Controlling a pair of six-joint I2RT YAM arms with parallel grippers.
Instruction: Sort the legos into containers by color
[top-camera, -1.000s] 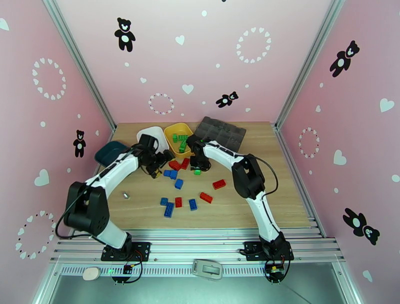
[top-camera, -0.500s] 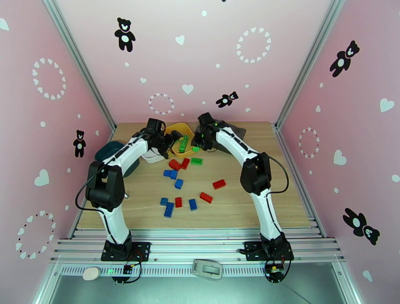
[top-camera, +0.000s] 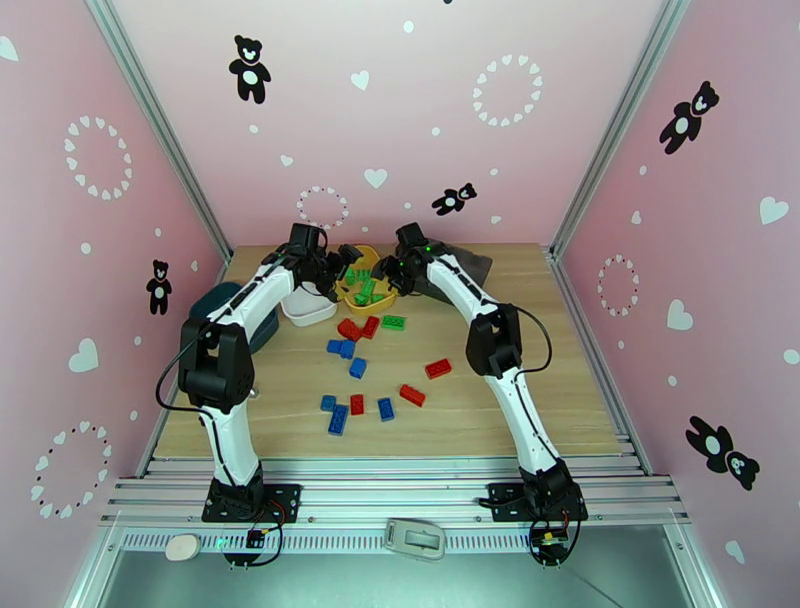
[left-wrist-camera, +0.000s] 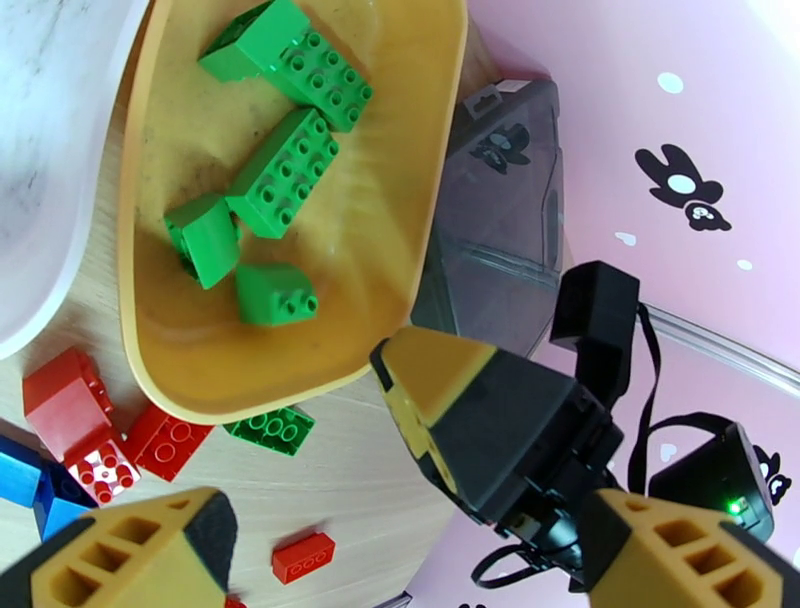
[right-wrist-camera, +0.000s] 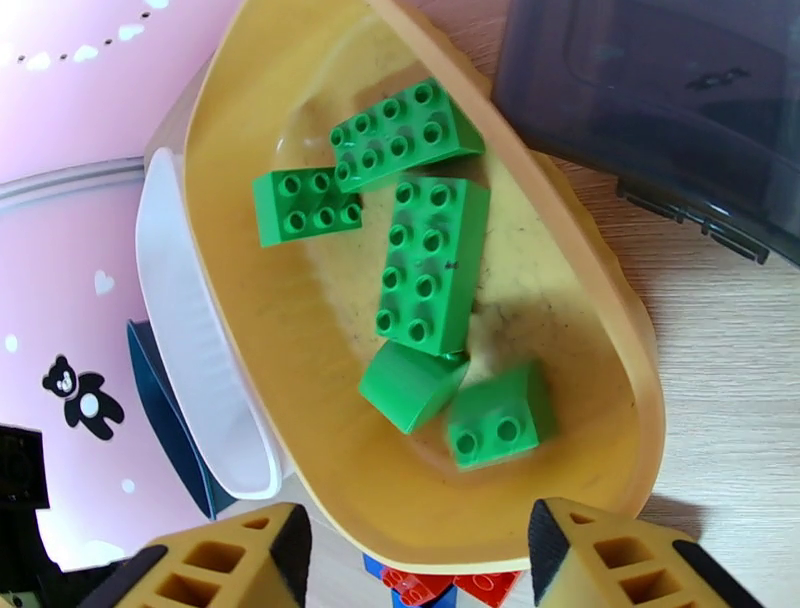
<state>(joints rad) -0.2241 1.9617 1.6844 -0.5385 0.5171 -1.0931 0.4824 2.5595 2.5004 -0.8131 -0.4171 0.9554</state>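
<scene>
The yellow container (top-camera: 358, 301) stands at the back of the table with several green legos (right-wrist-camera: 430, 265) inside. My right gripper (top-camera: 385, 278) hangs open just above it, and its fingers (right-wrist-camera: 225, 560) frame the tray's near rim (right-wrist-camera: 620, 330) with nothing between them. My left gripper (top-camera: 345, 258) is open and empty over the tray's left side. Its wrist view looks down on the green bricks (left-wrist-camera: 285, 172). The white container (top-camera: 305, 310) and teal container (top-camera: 222, 300) lie to the left. Red (top-camera: 349, 329), blue (top-camera: 357, 367) and one green lego (top-camera: 393, 322) lie on the wood.
A dark grey organizer box (top-camera: 462, 262) sits behind the right arm, beside the yellow tray's right side. Loose bricks spread across the table's middle, down to a blue cluster (top-camera: 338, 419). A small grey object (top-camera: 252, 391) lies near the left arm. Pink walls close three sides.
My right gripper rose from the table with a green lego, moved back over the yellow container and opened. My left arm swung back past the white container toward the yellow one.
</scene>
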